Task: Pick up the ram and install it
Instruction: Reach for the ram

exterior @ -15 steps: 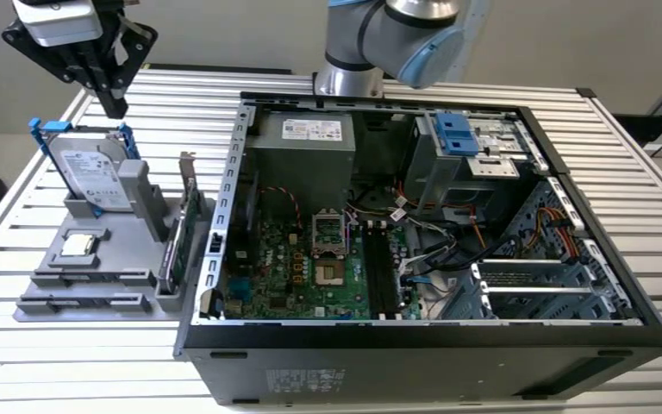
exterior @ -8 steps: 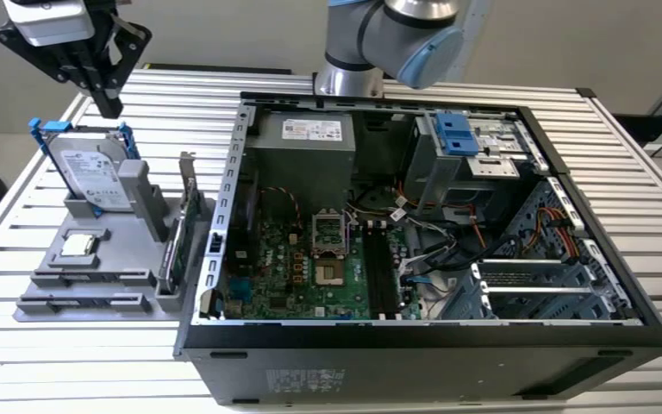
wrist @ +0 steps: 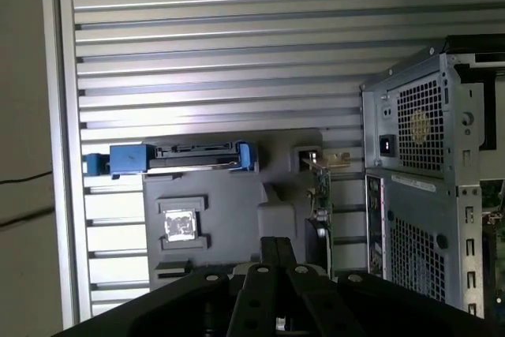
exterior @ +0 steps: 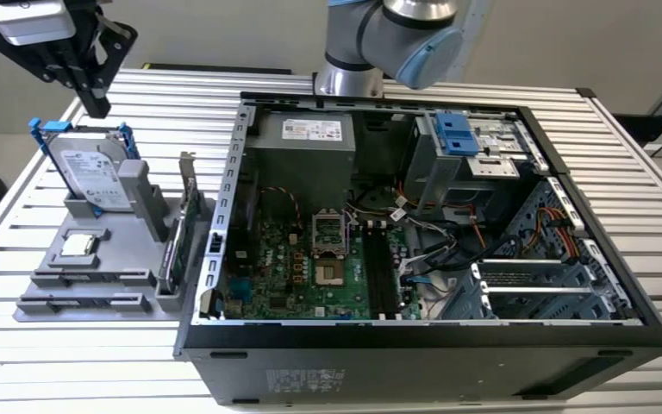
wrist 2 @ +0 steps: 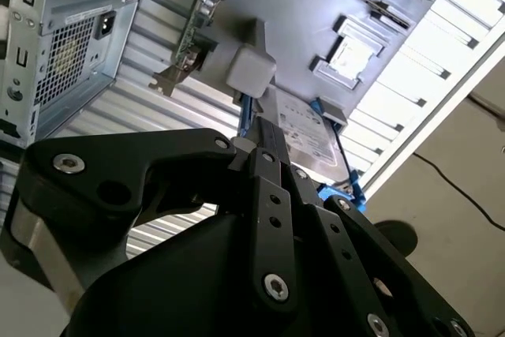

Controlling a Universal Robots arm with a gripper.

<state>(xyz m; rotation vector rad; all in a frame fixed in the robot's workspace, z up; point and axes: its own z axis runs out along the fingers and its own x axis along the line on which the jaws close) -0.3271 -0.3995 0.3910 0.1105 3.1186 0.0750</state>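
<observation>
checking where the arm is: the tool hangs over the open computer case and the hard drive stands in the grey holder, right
Not quite. In the exterior view the tool hangs over the grey holder, just above the hard drive, to the exterior view's left of the open computer case. The hard drive does stand in the grey holder.

Labels on hard drive [exterior: 87, 177], power supply [exterior: 311, 129] — print illegible.

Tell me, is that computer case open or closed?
Open. The computer case has no side panel on, so the exterior view looks straight onto its motherboard, power supply and cables.
</observation>
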